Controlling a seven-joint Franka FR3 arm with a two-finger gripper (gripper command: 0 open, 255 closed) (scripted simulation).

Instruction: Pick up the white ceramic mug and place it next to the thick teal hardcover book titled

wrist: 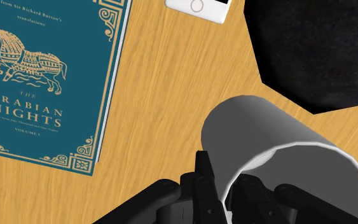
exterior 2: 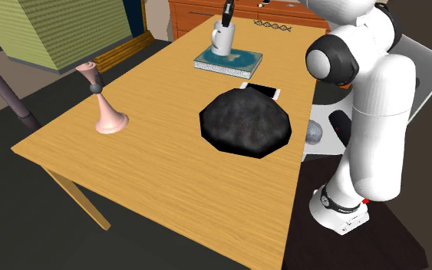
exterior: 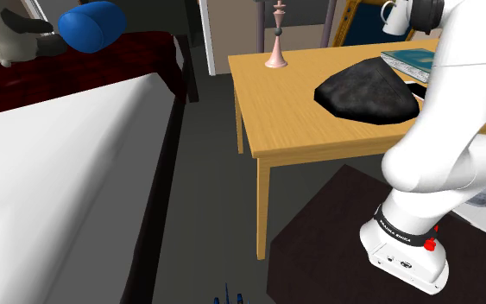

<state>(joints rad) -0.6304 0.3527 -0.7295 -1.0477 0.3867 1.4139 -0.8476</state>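
Gripper (wrist: 229, 186): clamped on the white mug (wrist: 279, 153). One finger (wrist: 204, 177) lies outside the wall and the other inside the rim, with the wall pinched between them. The mug's open mouth faces the hand, and the mug hangs clear of the wooden table (wrist: 171, 83).

Second exterior view: the mug (exterior 2: 223, 35) is at upper centre of the frame, directly beneath the gripper (exterior 2: 227, 12), and overlaps the teal book (exterior 2: 228, 61) in the picture.

Shoulder view: the mug (exterior: 393, 17) is at upper right, above the book (exterior: 409, 59).

Wrist view: the book (wrist: 44, 83) lies flat, cover up, lettered "The Arabian Nights" under a gilt horse. The mug shows beside it, between the book and a black lump (wrist: 317, 51). A white phone (wrist: 199, 6) lies flat between book and lump, just beside the lump.

A pink candlestick (exterior 2: 105, 103) stands upright at the left of the second exterior frame, well apart from the book. The white arm (exterior 2: 367, 115) occupies that frame's right side.
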